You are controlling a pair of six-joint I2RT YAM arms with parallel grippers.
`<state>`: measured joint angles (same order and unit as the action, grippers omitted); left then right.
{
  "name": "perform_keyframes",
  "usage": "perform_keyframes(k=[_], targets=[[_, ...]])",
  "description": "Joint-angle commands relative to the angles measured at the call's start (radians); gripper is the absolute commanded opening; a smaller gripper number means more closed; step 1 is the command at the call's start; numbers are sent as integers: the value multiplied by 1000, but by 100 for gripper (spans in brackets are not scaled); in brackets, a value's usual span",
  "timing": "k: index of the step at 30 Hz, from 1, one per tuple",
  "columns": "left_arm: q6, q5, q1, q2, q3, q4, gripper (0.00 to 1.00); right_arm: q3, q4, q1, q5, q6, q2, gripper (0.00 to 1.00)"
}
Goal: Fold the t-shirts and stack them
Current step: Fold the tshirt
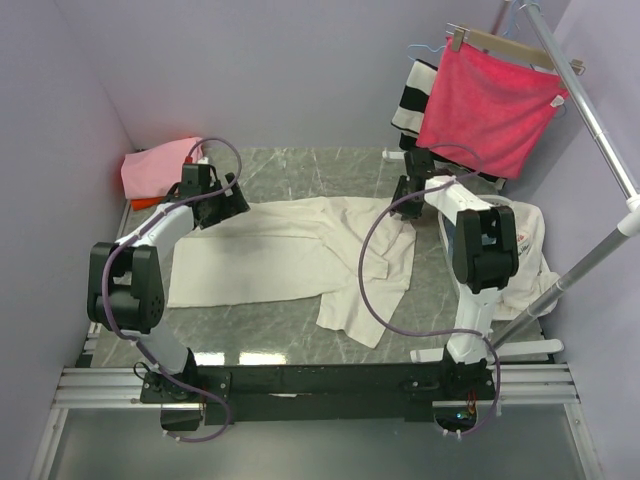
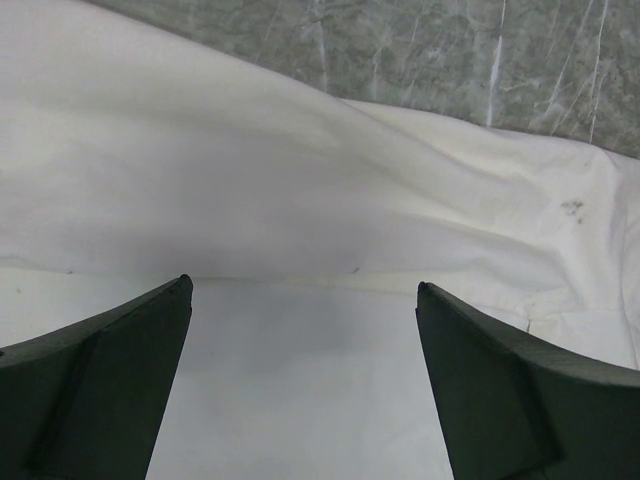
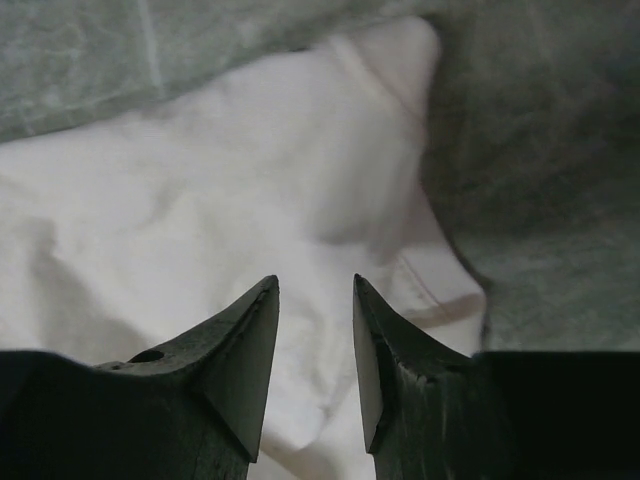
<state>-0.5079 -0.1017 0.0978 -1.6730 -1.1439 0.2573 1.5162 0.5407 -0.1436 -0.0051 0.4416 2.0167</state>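
Note:
The cream t-shirt (image 1: 290, 255) lies spread across the middle of the table, its right part rumpled. My left gripper (image 1: 238, 203) hovers at its far left edge, open wide over smooth cloth (image 2: 300, 180) with nothing between its fingers (image 2: 303, 285). My right gripper (image 1: 405, 197) is at the shirt's far right corner. Its jaws (image 3: 315, 282) stand partly open just above a creased sleeve hem (image 3: 200, 200), and a fold of cloth shows in the gap. A pink folded t-shirt (image 1: 150, 172) sits at the back left on an orange-red one (image 1: 186, 149).
A bright red cloth (image 1: 490, 105) hangs on a wooden hanger at the back right, beside a striped cloth (image 1: 412, 100). A metal rack pole (image 1: 600, 140) slants down the right side. Another white cloth (image 1: 527, 235) lies under the right arm. Grey marble table (image 1: 300, 170).

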Motion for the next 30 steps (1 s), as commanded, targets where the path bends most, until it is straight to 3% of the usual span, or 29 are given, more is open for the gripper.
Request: perform_keyframes(k=[1, 5, 18, 21, 23, 24, 30], targets=[[22, 7, 2, -4, -19, -12, 99, -37, -21, 62, 24, 9, -50, 43], [26, 2, 2, -13, -24, -7, 100, -22, -15, 75, 50, 3, -27, 46], [29, 7, 2, -33, -30, -1, 99, 56, -59, 101, -68, -4, 66, 45], [29, 5, 2, -39, -31, -1, 99, 64, -77, 104, -101, -9, 85, 35], [29, 7, 2, -44, -33, -1, 99, 73, -82, 104, -90, -9, 89, 4], [31, 8, 2, -45, -34, 2, 99, 73, -88, 104, -85, -9, 83, 0], [45, 40, 2, -56, -40, 14, 99, 99, -102, 104, 2, -24, 33, 0]])
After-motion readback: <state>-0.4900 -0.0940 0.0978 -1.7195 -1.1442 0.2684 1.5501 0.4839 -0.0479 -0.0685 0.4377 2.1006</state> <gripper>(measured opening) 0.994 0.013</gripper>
